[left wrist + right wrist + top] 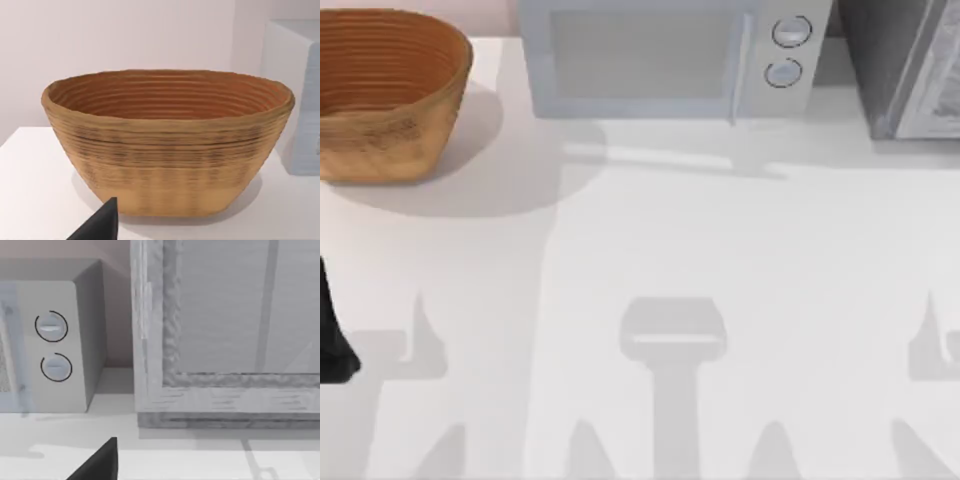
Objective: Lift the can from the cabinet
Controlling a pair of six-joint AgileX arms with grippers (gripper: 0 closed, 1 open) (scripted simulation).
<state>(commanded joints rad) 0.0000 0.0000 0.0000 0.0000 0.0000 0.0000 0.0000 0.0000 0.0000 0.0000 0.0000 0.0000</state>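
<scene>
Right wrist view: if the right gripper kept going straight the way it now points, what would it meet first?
Most likely the cabinet: its closed front faces the camera squarely, across bare table. The microwave stands off to one side of that line. Depth is unclear. No can is visible.

— What do we see on the white bench [650,250]?
— A woven basket [385,95] at its far left corner, a microwave [670,55] along the far edge, and a grey cabinet [905,65] at the far right.
</scene>
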